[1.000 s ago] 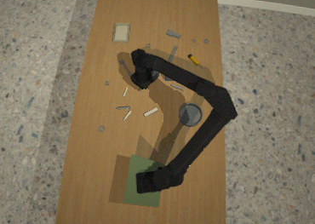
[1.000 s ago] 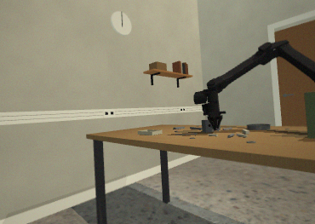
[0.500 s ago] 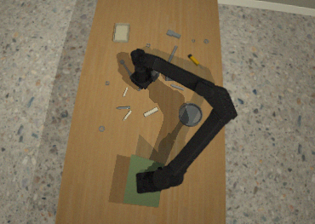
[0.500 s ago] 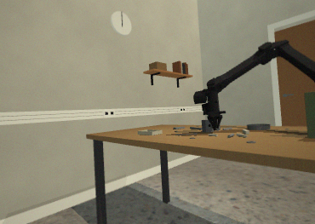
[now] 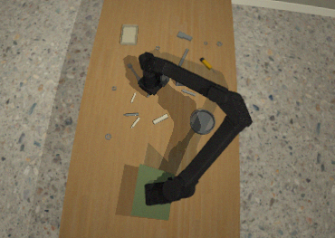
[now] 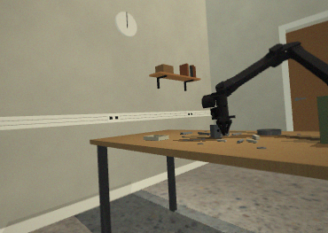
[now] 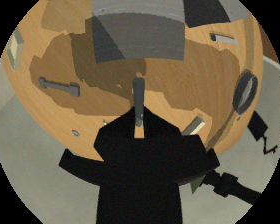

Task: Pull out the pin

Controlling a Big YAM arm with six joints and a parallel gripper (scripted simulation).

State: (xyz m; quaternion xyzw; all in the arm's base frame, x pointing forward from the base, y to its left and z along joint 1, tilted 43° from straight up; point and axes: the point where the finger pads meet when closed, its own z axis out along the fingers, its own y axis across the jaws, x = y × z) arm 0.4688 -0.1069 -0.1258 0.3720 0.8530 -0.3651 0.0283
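One arm reaches over the wooden bench (image 5: 90, 176), its end effector (image 7: 138, 124) pinching the grey pin (image 7: 138, 96). In the wrist view the pin's far end lies just short of the grey block (image 7: 139, 26), which sits on the bench ahead of it. From the side, the end effector (image 6: 225, 129) hangs just beside the block (image 6: 215, 131).

The black six-joint arm (image 5: 213, 142) reaches across the counter (image 5: 90, 167), elbow bent, its pincer (image 6: 225, 129) pointing down, clamped on the pin (image 7: 138, 102).
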